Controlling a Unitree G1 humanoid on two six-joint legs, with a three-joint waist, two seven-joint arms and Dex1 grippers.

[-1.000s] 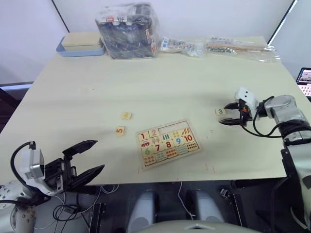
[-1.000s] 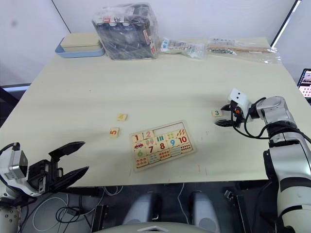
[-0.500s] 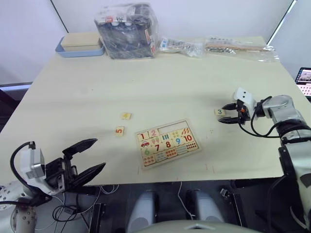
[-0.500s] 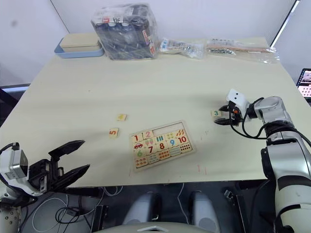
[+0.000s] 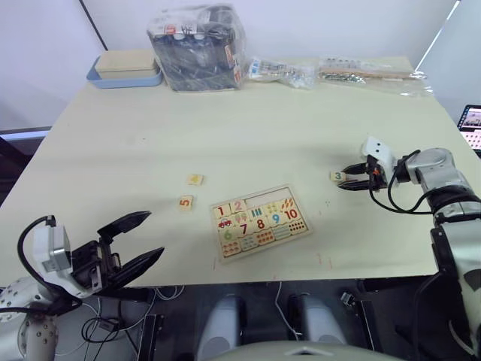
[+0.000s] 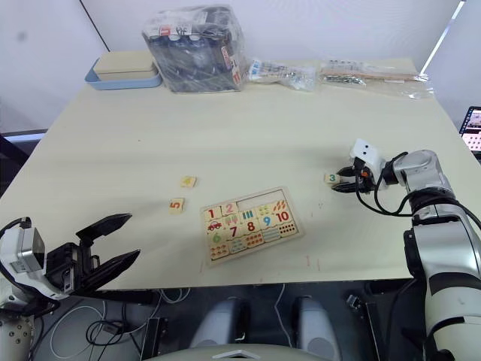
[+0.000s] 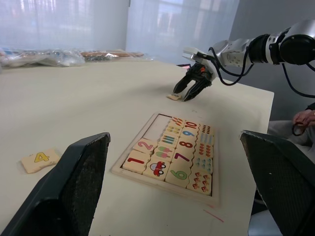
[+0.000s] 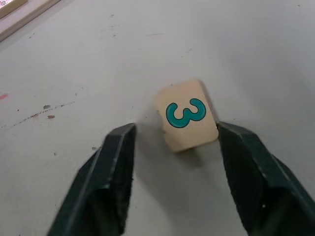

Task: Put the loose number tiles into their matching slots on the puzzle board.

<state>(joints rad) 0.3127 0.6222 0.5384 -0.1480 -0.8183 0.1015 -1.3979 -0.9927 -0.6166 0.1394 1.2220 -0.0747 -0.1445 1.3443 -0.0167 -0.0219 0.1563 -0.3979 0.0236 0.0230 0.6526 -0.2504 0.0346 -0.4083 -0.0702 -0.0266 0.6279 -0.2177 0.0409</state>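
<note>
The right gripper (image 8: 174, 147) has edged closer to the 3 tile (image 8: 186, 115), right of the puzzle board (image 5: 257, 221); its spread fingers now flank it. The left gripper (image 5: 135, 241) stays wide open.

The right arm (image 5: 432, 169) was extended forward over the tabletop (image 5: 301, 143), forearm angled inward, wrist bent toward the left. The right gripper (image 8: 174, 142) sat low at the surface with jaws apart; one finger (image 8: 246, 172) touched the tile 3 (image 8: 186, 115), the other stood clear of it. The left arm (image 5: 45, 263) was held back at the near edge, off the surface. The left gripper (image 5: 135, 244) pointed forward, jaws wide apart and holding nothing.
</note>
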